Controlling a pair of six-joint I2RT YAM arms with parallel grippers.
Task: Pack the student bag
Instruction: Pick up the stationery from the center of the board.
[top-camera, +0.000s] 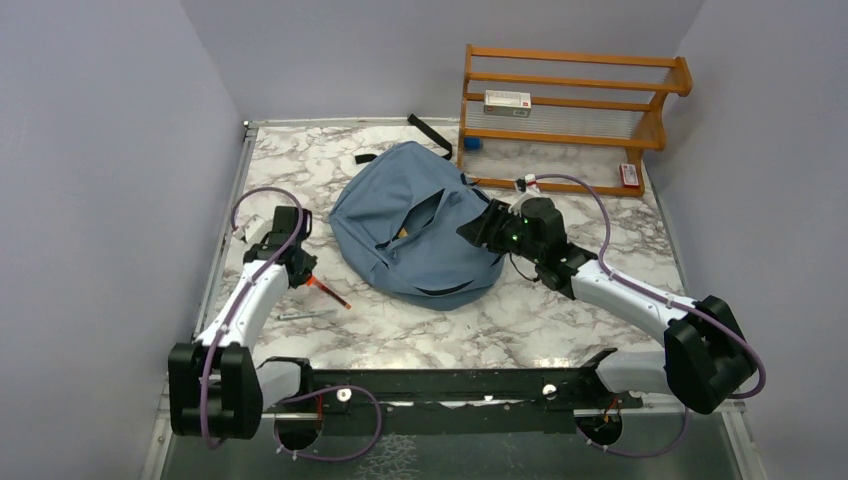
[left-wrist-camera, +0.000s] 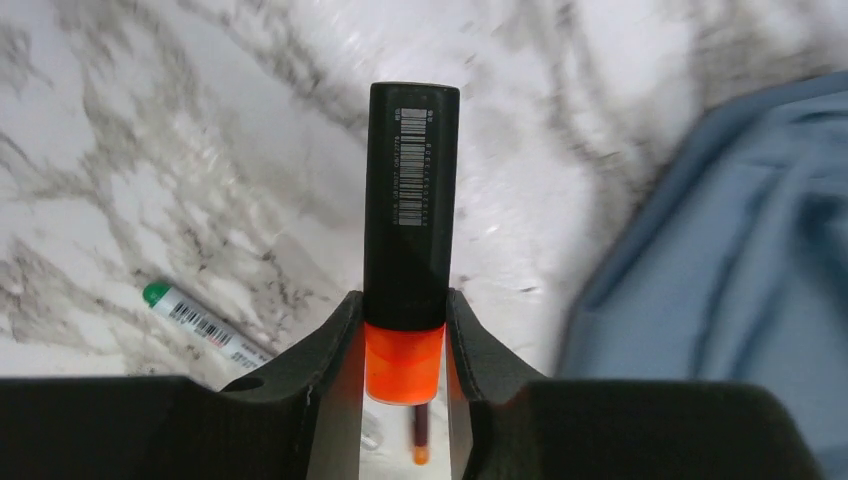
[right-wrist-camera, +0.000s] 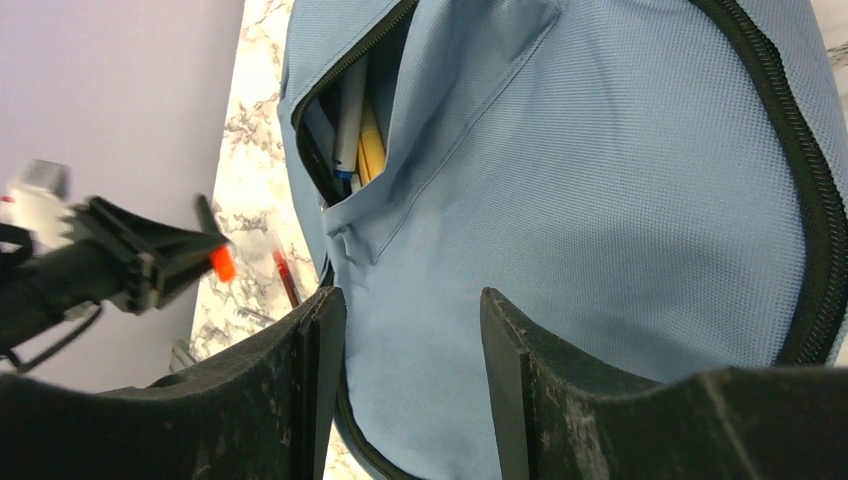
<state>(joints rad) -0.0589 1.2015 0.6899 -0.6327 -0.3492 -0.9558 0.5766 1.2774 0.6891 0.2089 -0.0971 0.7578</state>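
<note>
The student bag, dusty blue with dark zipper trim, lies flat mid-table with its top pocket gaping; several pens show inside the opening. To its left, my left gripper is shut on a black marker with an orange end, the jaws pressing its sides just above the table. The bag's edge fills the right of the left wrist view. My right gripper stands open over the bag's right side, only blue fabric between its fingers.
A red pen and a green-capped pen lie on the marble under and beside the left gripper. At the back right stands a wooden rack with a small box on it. Grey walls close in the table.
</note>
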